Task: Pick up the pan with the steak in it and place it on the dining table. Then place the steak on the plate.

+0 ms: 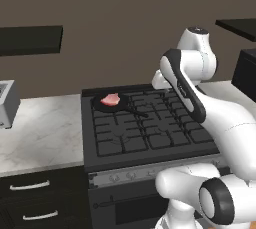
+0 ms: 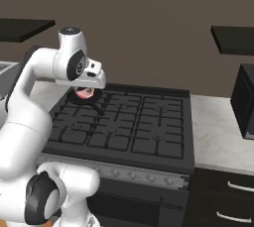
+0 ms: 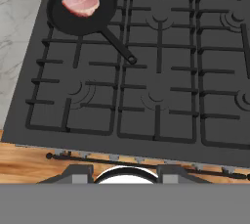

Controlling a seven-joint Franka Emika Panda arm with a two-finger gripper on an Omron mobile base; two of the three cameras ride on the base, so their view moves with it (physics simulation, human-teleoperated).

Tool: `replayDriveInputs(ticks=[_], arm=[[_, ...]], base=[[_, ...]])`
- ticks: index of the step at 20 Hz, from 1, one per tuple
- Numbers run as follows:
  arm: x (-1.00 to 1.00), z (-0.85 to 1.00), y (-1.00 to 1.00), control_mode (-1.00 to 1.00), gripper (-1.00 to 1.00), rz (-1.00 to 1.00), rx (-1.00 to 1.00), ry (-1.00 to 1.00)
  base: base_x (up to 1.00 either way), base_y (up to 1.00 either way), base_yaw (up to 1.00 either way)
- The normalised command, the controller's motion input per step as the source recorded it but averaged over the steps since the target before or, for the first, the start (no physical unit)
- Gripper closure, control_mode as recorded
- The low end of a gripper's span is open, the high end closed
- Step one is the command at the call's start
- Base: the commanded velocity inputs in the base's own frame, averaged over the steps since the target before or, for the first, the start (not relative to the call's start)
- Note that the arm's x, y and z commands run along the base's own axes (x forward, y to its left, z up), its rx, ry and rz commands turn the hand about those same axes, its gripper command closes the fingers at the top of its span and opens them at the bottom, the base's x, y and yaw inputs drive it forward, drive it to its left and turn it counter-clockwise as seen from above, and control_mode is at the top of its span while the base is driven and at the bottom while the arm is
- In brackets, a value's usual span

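The raw pink steak (image 3: 81, 1) sits in the round black frying pan (image 3: 73, 20) on the black gas stove's (image 3: 161, 86) back-left burner; can't tell how the fingers stand.

A black gas stove (image 1: 145, 128) with dark grates stands in front of me, its control knobs (image 2: 124, 174) in a row along the front edge. A white-grey marbled worktop (image 1: 40, 133) runs to either side of it, over dark cabinets with pale drawer handles (image 1: 30, 185). Behind it rises a plain brown wall (image 2: 149, 28) carrying dark shelves (image 1: 30, 39). A dark appliance (image 2: 244, 102) sits on the worktop at the right. Wooden flooring (image 3: 29, 164) shows below the stove's front.
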Motion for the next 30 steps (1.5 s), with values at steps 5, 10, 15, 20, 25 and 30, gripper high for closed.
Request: replayDriveInputs(ticks=[5, 10, 15, 20, 25, 30], arm=[[0.0, 0.0, 0.0, -1.0, -1.0, 0.0, 0.0, 0.0], [0.0, 0.0, 0.0, -1.0, -1.0, 0.0, 0.0, 0.0], [0.29, -0.1, 0.1, -1.0, -1.0, 0.0, -0.02, 0.0], [0.48, -0.24, 0.05, -1.0, -1.0, 0.0, -0.01, 0.0], [0.52, -0.28, 0.0, -1.0, -1.0, 0.03, -0.04, 0.0], [0.4, -0.34, 0.0, -1.0, -1.0, 0.14, -0.01, 0.02]], base=[[0.0, 0.0, 0.0], [0.0, 0.0, 0.0], [0.0, 0.0, 0.0], [0.0, 0.0, 0.0], [0.0, 0.0, 0.0], [0.0, 0.0, 0.0]])
